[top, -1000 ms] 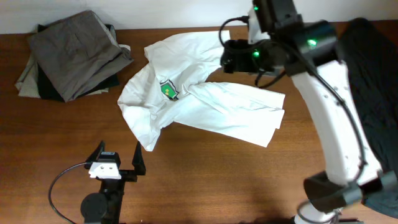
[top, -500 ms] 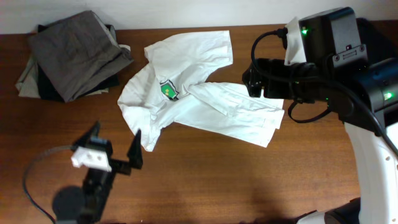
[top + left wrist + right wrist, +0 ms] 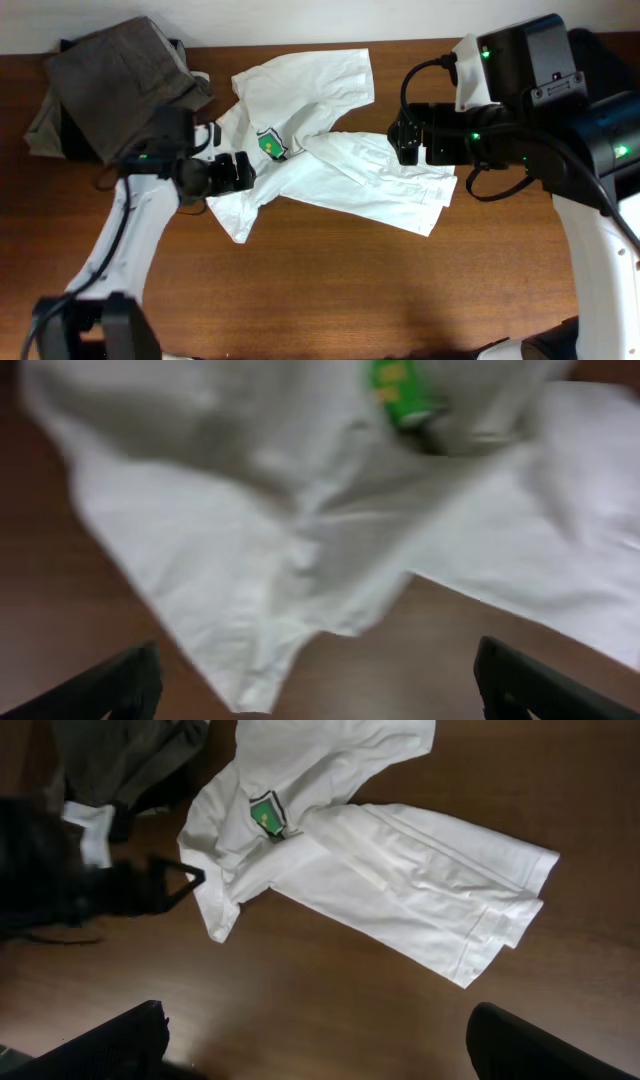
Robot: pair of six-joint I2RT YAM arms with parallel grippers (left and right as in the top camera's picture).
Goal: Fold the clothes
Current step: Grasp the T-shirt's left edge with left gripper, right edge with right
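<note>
The white shirt [image 3: 330,170] lay crumpled on the brown surface [image 3: 330,290], spread from the centre toward 12 o'clock. It looked like thin, light, limp cloth that would sag and drag rather than hold a shape. It seemed safest to pinch it at an outer edge or corner through one layer only and move it slowly. The free corner at 7 o'clock [image 3: 235,225] and the hem end at 4 o'clock [image 3: 435,205] looked the likeliest holds.

Its widest panel ran aslant from centre to 4 o'clock, lapped over the body, with creases along it. A shorter flap reached toward 12 o'clock. A small green badge [image 3: 271,146] sat left of the middle.

The right claw [image 3: 400,140] hung well above the shirt's 3 o'clock side, its fingers [image 3: 110,1040] spread wide with nothing between them. The left claw [image 3: 240,172] hovered over the 8 o'clock edge, fingers [image 3: 115,680] likewise wide apart and empty, though that view was blurred. A pile of folded grey clothes [image 3: 110,90] sat at 10 o'clock.
</note>
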